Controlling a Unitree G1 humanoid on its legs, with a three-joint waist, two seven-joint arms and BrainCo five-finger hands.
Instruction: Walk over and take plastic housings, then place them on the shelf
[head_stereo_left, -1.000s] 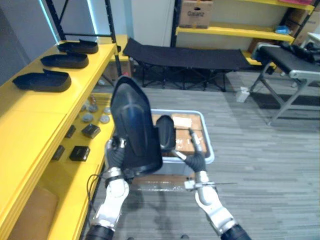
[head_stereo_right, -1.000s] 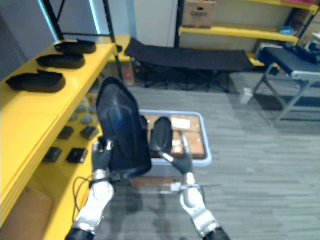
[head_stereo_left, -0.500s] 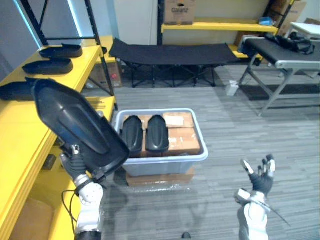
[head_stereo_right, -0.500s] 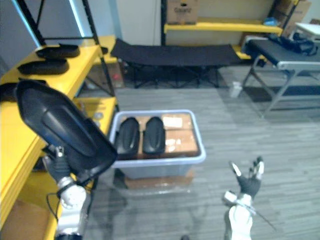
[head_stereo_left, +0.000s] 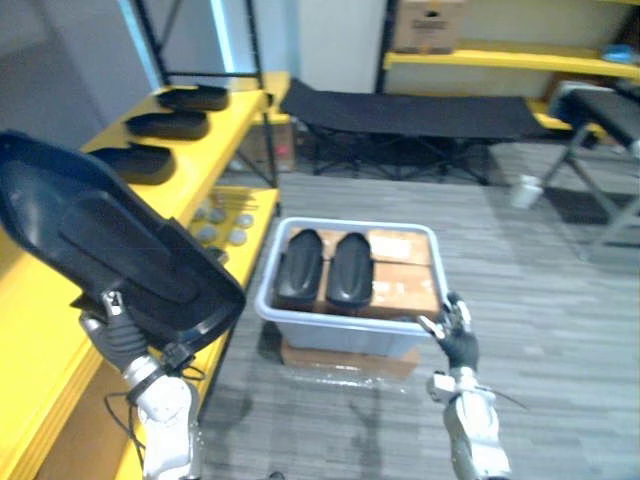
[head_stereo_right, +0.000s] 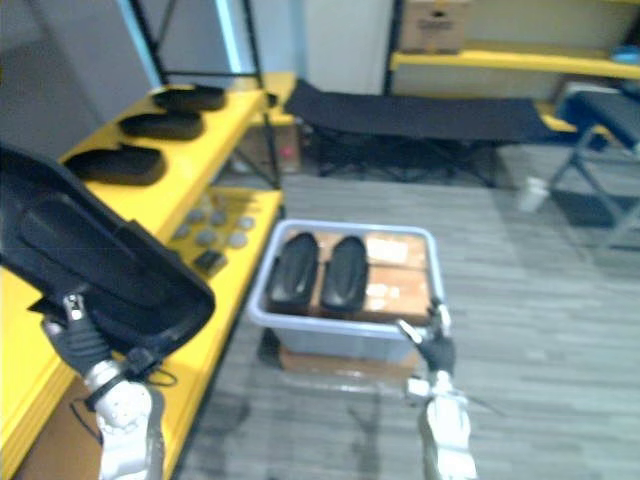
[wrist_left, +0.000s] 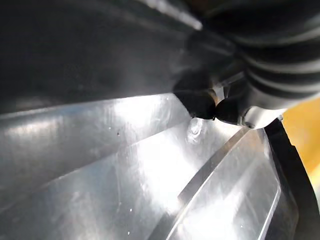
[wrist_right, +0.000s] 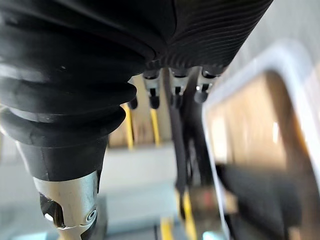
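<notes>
One big black plastic housing (head_stereo_left: 110, 250) is riding up in the left hand (head_stereo_left: 112, 338) at the lower left of the frame, with the fingertips (wrist_left: 200, 104) pinching onto its shiny inner face down at its low end. What's mattering for the drop-off: its long axis is slanting from upper left down to lower right, and the long yellow shelf (head_stereo_left: 222, 128) is running right along the left side. So the left hand is sitting way nearer to it than the right hand (head_stereo_left: 458, 340), which is hanging empty with fingers spread by the front rim of the grey plastic bin (head_stereo_left: 345, 335) in the lower middle. Three matching black housings (head_stereo_left: 170, 124) are lying flat in a row at upper left, long axes going across the shelf board. I'm guessing the held one is needing to swing left and tip down flat onto the bare yellow stretch nearer the camera. Two more housings (head_stereo_left: 300, 268) are waiting in the bin on top of some brown cardboard boxes (head_stereo_left: 405, 270).
</notes>
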